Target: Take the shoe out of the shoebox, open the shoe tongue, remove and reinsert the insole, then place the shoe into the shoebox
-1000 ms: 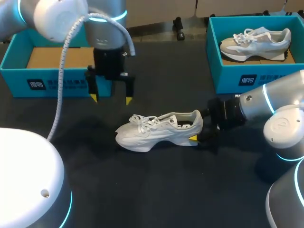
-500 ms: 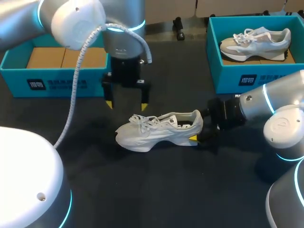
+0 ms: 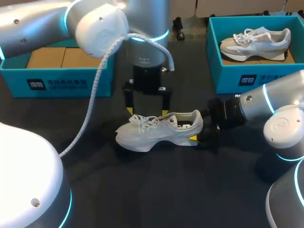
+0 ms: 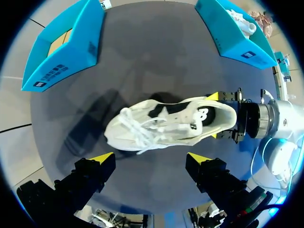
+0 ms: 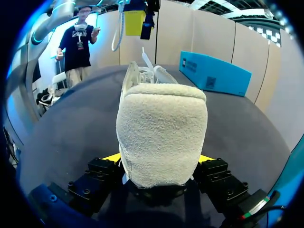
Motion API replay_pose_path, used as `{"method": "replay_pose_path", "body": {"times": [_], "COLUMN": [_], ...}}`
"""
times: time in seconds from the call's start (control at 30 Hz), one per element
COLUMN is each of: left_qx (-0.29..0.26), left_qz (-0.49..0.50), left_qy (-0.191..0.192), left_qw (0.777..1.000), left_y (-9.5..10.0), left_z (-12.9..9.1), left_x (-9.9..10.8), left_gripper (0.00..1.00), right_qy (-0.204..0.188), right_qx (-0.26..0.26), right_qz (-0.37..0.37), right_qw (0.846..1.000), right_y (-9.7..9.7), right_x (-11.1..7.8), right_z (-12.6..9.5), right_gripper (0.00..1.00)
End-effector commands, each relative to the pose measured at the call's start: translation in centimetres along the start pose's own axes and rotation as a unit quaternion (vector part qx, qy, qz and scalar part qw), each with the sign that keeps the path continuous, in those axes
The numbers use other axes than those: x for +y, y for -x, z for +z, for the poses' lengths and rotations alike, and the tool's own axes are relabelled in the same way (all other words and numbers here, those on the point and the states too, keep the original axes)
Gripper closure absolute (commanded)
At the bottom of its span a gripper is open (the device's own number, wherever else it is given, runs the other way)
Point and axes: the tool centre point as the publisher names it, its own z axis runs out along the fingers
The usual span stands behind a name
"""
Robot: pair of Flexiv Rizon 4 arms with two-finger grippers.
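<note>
Jaws of the left gripper [image 3: 146,111] stand well apart, holding nothing; its yellow tips hang just above the lace end of the white sneaker [image 3: 159,130], one to either side. At the far left of the dark table [image 3: 142,190] sits the left shoebox [image 3: 57,83], teal, open-topped, with a brown cardboard liner [image 3: 61,58] showing inside. The left arm comes in over it. The sneaker lies out on the table near the middle, upright on its sole, toe toward the left, heel toward the right, laces loose and its dark inside showing at the collar. The right gripper [image 5: 159,159] is clamped on the sneaker's heel, a yellow tip pressed against each side, low near the table. At the far right stands the right shoebox [image 3: 247,78], also teal and open, holding a second sneaker [image 3: 256,42], pale grey, lying with its toe to the left.
</note>
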Motion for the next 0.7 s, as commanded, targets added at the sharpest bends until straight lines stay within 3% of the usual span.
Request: {"method": "replay_pose_path", "body": {"times": [0.03, 0.17, 0.47, 0.5, 0.7], "left_qx": [-0.001, 0.002, 0.002, 0.009, 0.009], "left_qz": [0.008, 0.006, 0.006, 0.010, 0.013], "left_qy": [0.000, -0.007, -0.007, -0.017, -0.023], "left_qw": [1.000, 1.000, 1.000, 1.000, 1.000], "left_y": [-1.8, -2.8, -2.9, -5.1, -6.2], "left_z": [1.1, 1.4, 1.5, 2.5, 3.6], "left_x": [-0.9, -1.4, -1.5, -3.0, -3.8], "left_gripper": [0.00, 0.00, 0.00, 0.00, 0.00], "right_qy": [-0.002, -0.002, -0.002, -0.002, -0.002], "right_qx": [-0.002, -0.002, -0.002, -0.002, -0.002], "right_qz": [0.000, 0.000, 0.000, 0.000, 0.000], "right_qw": [1.000, 1.000, 1.000, 1.000, 1.000], "right_y": [0.1, 0.1, 0.1, 0.1, 0.1], "right_x": [0.0, 0.0, 0.0, 0.0, 0.0], "right_z": [0.6, 0.6, 0.6, 0.6, 0.6], "right_gripper": [1.00, 1.00, 1.00, 1.00, 1.00]}}
